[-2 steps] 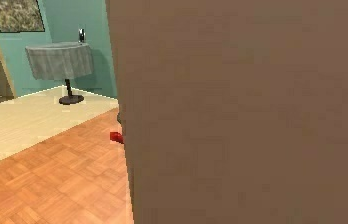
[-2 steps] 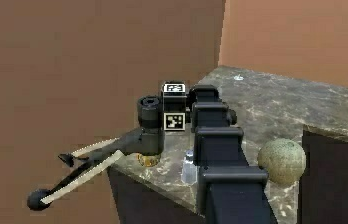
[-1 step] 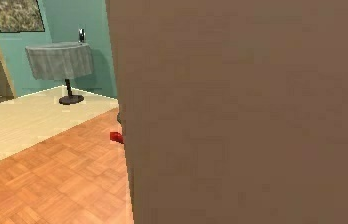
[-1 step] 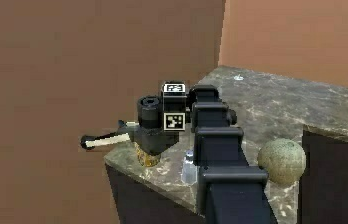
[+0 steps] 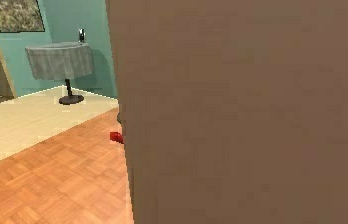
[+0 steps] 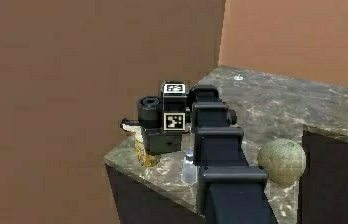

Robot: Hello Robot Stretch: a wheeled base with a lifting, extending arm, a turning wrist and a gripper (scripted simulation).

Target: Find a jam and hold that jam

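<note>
Marble, is it, in the arm side view? the listener asks.

Yes, the describer answers. A mottled brown and grey marble counter stands before a plain brown wall. The dark square-barred arm lies across the counter, ending in two small white squares with black marks. Beside them the gripper, a dark body with two thin fingers, sits at the counter's pointed corner.

And the jam?

A small tan and cream thing stands on the counter at that same corner, right at the gripper. It is too vague a shape for me to call it the jam. I cannot tell whether the gripper holds anything, nor how its fingers are set.

What else is on the counter?

A small clear bottle-like thing near the counter's front edge, just beside the arm. A dull olive ball on the arm's other side, next to a dark brown block at the counter's end.

And ahead?

The forward view has a broad flat brown surface, a small red thing at its foot on orange wood parquet floor, and a grey basin sink on a black pedestal before a teal wall. How these lie from the counter, I cannot tell.
</note>
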